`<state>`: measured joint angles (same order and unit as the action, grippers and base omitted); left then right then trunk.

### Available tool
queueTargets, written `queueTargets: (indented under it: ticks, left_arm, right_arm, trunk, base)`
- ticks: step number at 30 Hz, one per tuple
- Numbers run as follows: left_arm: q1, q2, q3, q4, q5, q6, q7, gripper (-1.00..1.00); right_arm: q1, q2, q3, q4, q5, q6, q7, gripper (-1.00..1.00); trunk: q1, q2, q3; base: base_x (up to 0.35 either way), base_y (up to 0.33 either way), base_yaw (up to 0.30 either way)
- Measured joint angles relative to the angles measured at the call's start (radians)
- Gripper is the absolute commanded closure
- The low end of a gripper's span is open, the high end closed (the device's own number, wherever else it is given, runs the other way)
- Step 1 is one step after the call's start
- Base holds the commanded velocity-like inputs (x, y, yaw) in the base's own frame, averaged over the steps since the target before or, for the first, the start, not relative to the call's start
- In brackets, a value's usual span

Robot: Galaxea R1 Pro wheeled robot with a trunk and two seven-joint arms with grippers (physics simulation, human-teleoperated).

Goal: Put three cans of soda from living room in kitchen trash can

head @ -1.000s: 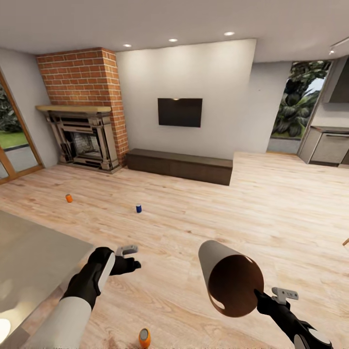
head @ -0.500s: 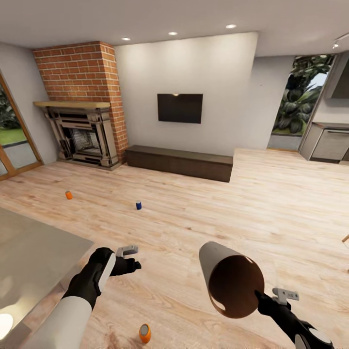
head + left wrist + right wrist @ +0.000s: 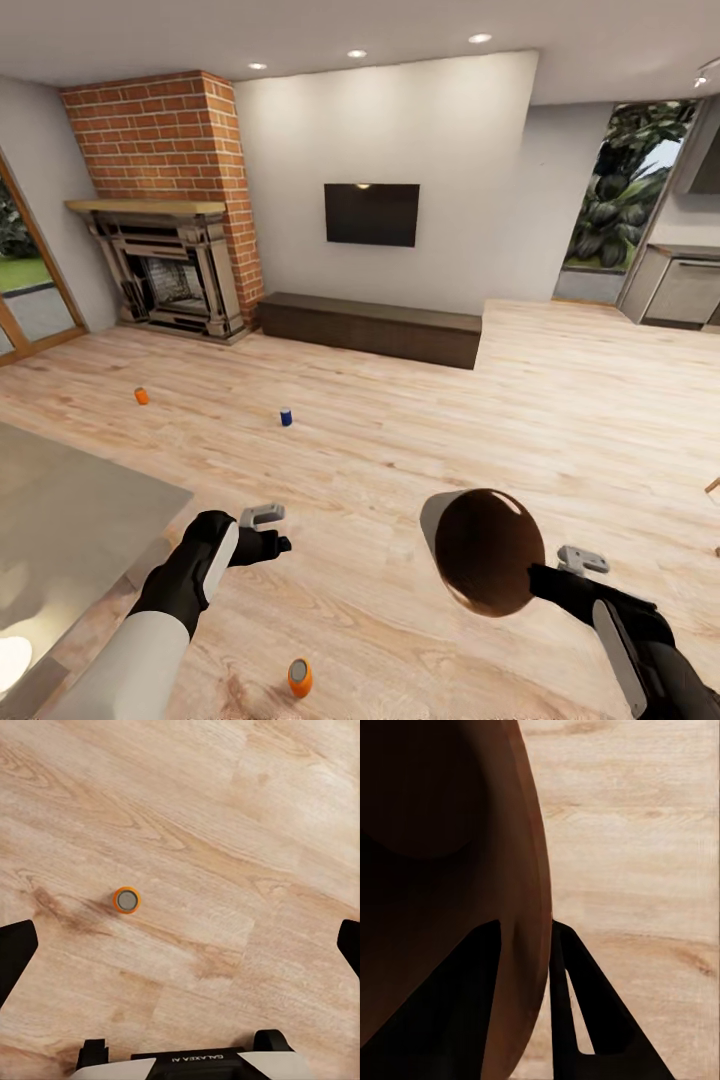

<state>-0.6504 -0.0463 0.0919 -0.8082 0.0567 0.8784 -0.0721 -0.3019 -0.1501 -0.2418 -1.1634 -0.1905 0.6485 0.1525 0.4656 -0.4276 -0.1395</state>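
Right gripper (image 3: pixel 545 580) pinching bin (image 3: pixel 485 562) rim, mouth tipped toward camera. Left gripper (image 3: pixel 272 530) spread wide above wood floor (image 3: pixel 420 430), orange can (image 3: pixel 299 677) standing below.

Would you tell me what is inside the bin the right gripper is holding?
The trash can, held by the right gripper, shows a dark brown inside with no can visible; its deepest part is in shadow.

Brick fireplace (image 3: pixel 170 200), plank floor (image 3: pixel 420 420)

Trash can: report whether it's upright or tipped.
Tipped. The trash can hangs sideways in the right claw, its dark brown inside facing the head camera.
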Motion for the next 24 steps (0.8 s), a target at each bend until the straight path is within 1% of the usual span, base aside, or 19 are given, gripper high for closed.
queueTargets:
  ticks: [1, 2, 3, 4, 6, 7, 9, 11, 14, 15, 17, 18, 21, 24]
  left_arm:
    - [0.000, 0.000, 0.000, 0.000, 0.000, -0.001, 0.000, -1.00]
    - [0.000, 0.000, 0.000, 0.000, 0.000, -0.001, 0.000, -1.00]
    - [0.000, 0.000, 0.000, 0.000, 0.002, 0.000, -0.001, -1.00]
    - [0.000, 0.000, 0.000, -0.001, 0.002, 0.000, -0.001, -1.00]
    - [0.000, 0.000, 0.000, -0.002, 0.003, 0.001, -0.001, -1.00]
    - [0.000, 0.000, 0.000, -0.001, 0.003, 0.001, -0.001, -1.00]
    - [0.000, 0.000, 0.000, -0.001, 0.004, 0.000, -0.001, -1.00]
    - [0.000, 0.000, 0.001, -0.001, 0.004, -0.004, -0.001, -1.00]
    - [0.000, -0.001, 0.001, 0.000, 0.001, -0.029, 0.000, -1.00]
    - [0.000, -0.001, 0.001, 0.000, 0.001, -0.034, 0.001, -1.00]
    - [0.000, -0.001, 0.002, 0.001, 0.001, -0.046, 0.002, -1.00]
    - [0.000, -0.001, 0.002, 0.001, 0.001, -0.048, 0.002, -1.00]
    - [0.000, -0.001, 0.002, 0.001, -0.001, -0.054, 0.003, -1.00]
    - [0.000, -0.001, 0.002, 0.001, -0.001, -0.057, 0.003, -1.00]
  right_arm:
    - [-0.042, -0.001, 0.005, 0.007, -0.005, 0.032, -0.019, 1.00]
    - [-0.063, -0.001, 0.004, -0.001, -0.004, 0.046, -0.030, 1.00]
    - [-0.096, 0.001, 0.012, 0.003, -0.003, 0.083, -0.061, 1.00]
    - [-0.117, 0.002, 0.017, 0.001, 0.005, 0.103, -0.081, 1.00]
    - [-0.200, 0.003, 0.062, 0.023, 0.020, 0.184, -0.160, 1.00]
    - [-0.236, 0.002, 0.084, 0.031, 0.017, 0.212, -0.188, 1.00]
    - [-0.269, 0.002, 0.104, 0.013, 0.003, 0.234, -0.212, 1.00]
    - [-0.291, 0.000, 0.121, 0.031, -0.011, 0.246, -0.230, 1.00]
    - [-0.297, -0.002, 0.125, 0.036, 0.021, 0.251, -0.238, 1.00]
    - [-0.298, -0.003, 0.125, 0.037, 0.022, 0.251, -0.238, 1.00]
    - [-0.299, -0.003, 0.127, 0.037, 0.005, 0.250, -0.236, 1.00]
    - [-0.300, -0.003, 0.128, 0.037, 0.001, 0.249, -0.236, 1.00]
    - [-0.300, -0.001, 0.129, 0.038, 0.012, 0.250, -0.238, 1.00]
    - [-0.300, 0.003, 0.130, 0.038, 0.009, 0.250, -0.237, 1.00]
  trunk:
    - [0.000, 0.000, -0.002]
    - [0.000, 0.000, -0.003]
    - [0.000, 0.000, -0.005]
    - [0.000, 0.000, -0.006]
    - [0.000, 0.000, -0.009]
    - [0.000, 0.000, -0.011]
    - [0.000, 0.000, -0.012]
    - [0.000, 0.000, -0.013]
    - [0.000, 0.000, -0.014]
    - [0.000, 0.000, -0.014]
    - [0.000, 0.000, -0.014]
    - [0.004, -0.007, -0.017]
    - [0.015, -0.028, -0.026]
    - [0.027, -0.049, -0.036]
  base:
    - [0.000, 0.000, 0.000]
    - [0.000, 0.000, 0.000]
    - [0.000, 0.000, 0.000]
    - [0.000, 0.000, 0.000]
    - [0.000, 0.000, 0.000]
    - [0.000, 0.000, 0.000]
    - [0.000, 0.000, 0.000]
    - [0.000, 0.000, 0.000]
    - [0.000, 0.000, 0.000]
    - [0.000, 0.000, 0.000]
    - [0.000, 0.000, 0.000]
    - [0.000, 0.000, 0.000]
    - [0.000, 0.000, 0.000]
    - [0.000, 0.000, 0.000]
